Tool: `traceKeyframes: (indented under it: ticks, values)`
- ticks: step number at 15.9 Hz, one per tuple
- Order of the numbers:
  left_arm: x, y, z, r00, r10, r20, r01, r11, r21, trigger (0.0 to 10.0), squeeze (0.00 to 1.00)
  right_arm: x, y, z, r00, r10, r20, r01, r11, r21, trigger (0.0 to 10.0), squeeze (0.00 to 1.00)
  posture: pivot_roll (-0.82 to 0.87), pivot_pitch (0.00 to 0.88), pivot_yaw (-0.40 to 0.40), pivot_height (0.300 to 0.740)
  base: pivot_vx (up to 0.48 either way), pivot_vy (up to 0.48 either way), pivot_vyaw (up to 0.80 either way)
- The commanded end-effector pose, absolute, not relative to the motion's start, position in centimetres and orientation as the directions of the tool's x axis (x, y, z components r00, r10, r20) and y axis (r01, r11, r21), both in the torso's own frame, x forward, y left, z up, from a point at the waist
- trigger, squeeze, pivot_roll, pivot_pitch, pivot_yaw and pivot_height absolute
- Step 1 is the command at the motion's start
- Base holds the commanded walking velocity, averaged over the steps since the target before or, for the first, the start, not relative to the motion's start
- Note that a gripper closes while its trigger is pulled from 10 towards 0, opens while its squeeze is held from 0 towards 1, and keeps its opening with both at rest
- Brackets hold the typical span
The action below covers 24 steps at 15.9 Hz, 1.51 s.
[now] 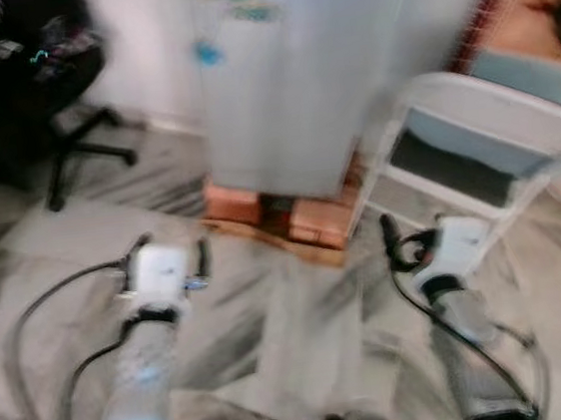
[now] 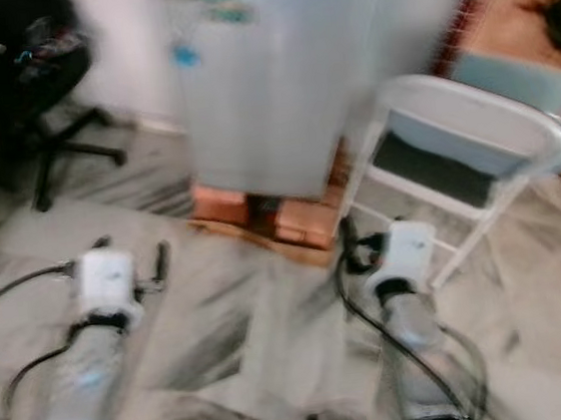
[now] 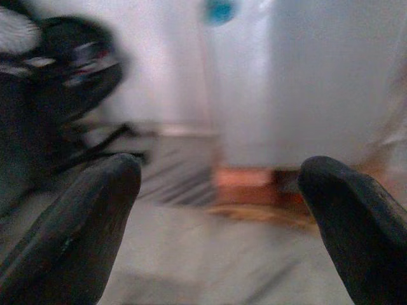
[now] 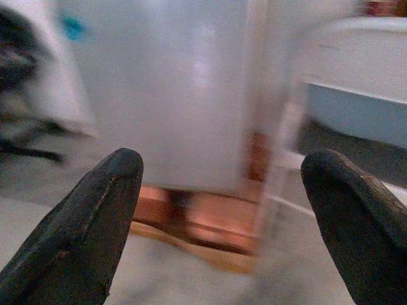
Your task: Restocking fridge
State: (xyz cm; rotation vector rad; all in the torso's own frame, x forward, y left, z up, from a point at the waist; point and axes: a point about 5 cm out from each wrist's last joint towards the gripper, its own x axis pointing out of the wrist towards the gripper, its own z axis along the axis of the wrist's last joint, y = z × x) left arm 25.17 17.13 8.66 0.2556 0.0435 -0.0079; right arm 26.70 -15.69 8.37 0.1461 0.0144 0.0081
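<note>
Left end effector is hanging wide open and empty at lower left; the fridge is standing shut at upper centre on bricks; right end effector likewise. Restocking looks unstarted.

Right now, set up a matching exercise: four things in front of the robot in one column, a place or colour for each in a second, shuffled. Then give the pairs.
Things
1. fridge
2. folding chair
3. office chair
4. bricks

Descriptions
A. black, at the robot's far left
B. orange-red, under the fridge
C. white frame, at the robot's right
D. tall and pale, straight ahead

Pairs: 1-D, 2-C, 3-A, 4-B
</note>
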Motion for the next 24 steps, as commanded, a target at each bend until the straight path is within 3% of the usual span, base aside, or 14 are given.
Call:
traceKeyframes:
  ticks: [1, 8, 14, 20, 24]
  values:
    - [25.4, 16.3, 9.1, 0.999, -0.026, -0.024, 0.031, 0.973, 0.231, 10.0, 0.00, 26.4, -16.9, 8.2, 0.999, -0.023, -0.023, 0.026, 0.991, 0.131, 10.0, 1.00, 0.12, 0.101, -0.053, 0.740, 0.000, 0.480, 0.00]
    - [25.5, 16.5, 9.3, 0.999, -0.044, -0.030, 0.049, 0.979, 0.195, 10.0, 0.00, 26.6, -17.3, 8.0, 0.998, -0.047, -0.044, 0.052, 0.991, 0.124, 10.0, 1.00, 0.12, 0.106, -0.052, 0.740, 0.000, 0.474, -0.52]
    - [25.8, 15.8, 10.4, 0.992, -0.123, 0.010, 0.123, 0.989, -0.078, 10.0, 0.00, 26.1, -17.0, 7.8, 0.998, -0.043, -0.052, 0.052, 0.984, 0.169, 10.0, 1.00, 0.11, 0.108, -0.050, 0.740, 0.000, 0.456, -0.52]
    - [25.7, 15.8, 10.3, 0.987, -0.162, -0.004, 0.161, 0.987, -0.026, 10.0, 0.00, 26.1, -16.9, 7.7, 0.997, -0.054, -0.056, 0.062, 0.985, 0.161, 10.0, 1.00, 0.12, 0.098, -0.050, 0.740, 0.322, 0.237, -0.67]
    - [26.3, 16.0, 8.4, 0.982, -0.166, -0.085, 0.175, 0.979, 0.105, 10.0, 0.00, 26.1, -17.5, 7.7, 0.991, -0.133, -0.019, 0.134, 0.979, 0.154, 10.0, 1.00, 0.08, 0.064, 0.040, 0.740, 0.240, 0.000, -0.16]
